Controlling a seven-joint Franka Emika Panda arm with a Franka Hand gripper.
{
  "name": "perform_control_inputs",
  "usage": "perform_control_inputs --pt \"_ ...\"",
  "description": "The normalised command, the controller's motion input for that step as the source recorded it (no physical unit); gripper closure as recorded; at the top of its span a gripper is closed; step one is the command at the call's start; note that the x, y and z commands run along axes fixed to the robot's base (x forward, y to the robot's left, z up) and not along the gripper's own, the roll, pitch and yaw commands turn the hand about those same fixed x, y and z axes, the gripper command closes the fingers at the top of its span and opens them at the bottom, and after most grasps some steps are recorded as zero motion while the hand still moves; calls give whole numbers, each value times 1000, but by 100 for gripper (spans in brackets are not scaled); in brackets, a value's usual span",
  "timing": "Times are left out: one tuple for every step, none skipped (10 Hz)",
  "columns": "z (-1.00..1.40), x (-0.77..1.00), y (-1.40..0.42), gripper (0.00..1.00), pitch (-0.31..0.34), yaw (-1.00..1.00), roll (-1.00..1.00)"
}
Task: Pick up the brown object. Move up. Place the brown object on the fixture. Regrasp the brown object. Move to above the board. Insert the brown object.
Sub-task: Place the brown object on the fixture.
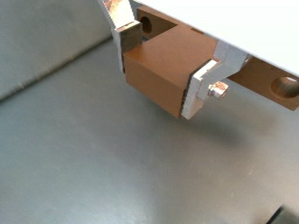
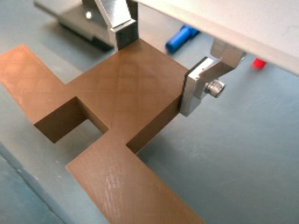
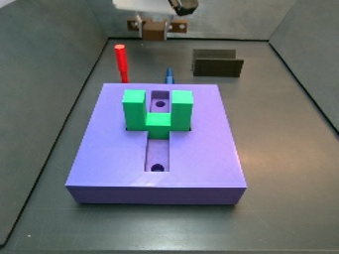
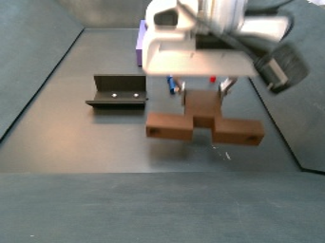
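The brown object (image 4: 203, 128) hangs clear of the floor, clenched crosswise between the gripper (image 4: 203, 98) jaws, high at 12 o'clock beyond the board (image 3: 159, 149), likely lifted for setting onto the fixture (image 3: 217, 64) at 1 o'clock.

The brown object (image 4: 203, 129), a tan-brown stepped bar, hangs level above the floor, clamped at its middle by the gripper (image 4: 203, 100). The fixture (image 4: 117, 92) stands empty on the floor. The purple board (image 3: 159, 149) carries a green U-shaped block (image 3: 157, 110).
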Motion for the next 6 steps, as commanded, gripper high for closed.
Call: perform_control_inputs --pt "0 0 0 100 0 0 -9" --pt "-166 -11 0 100 -11 0 -194" --pt "-197 0 -37 100 -83 0 -474" --pt "-129 200 -66 100 -191 -169 -934" --pt "0 406 -94 100 -37 -260 -966" --pt "126 374 -51 100 -9 -280 -1000"
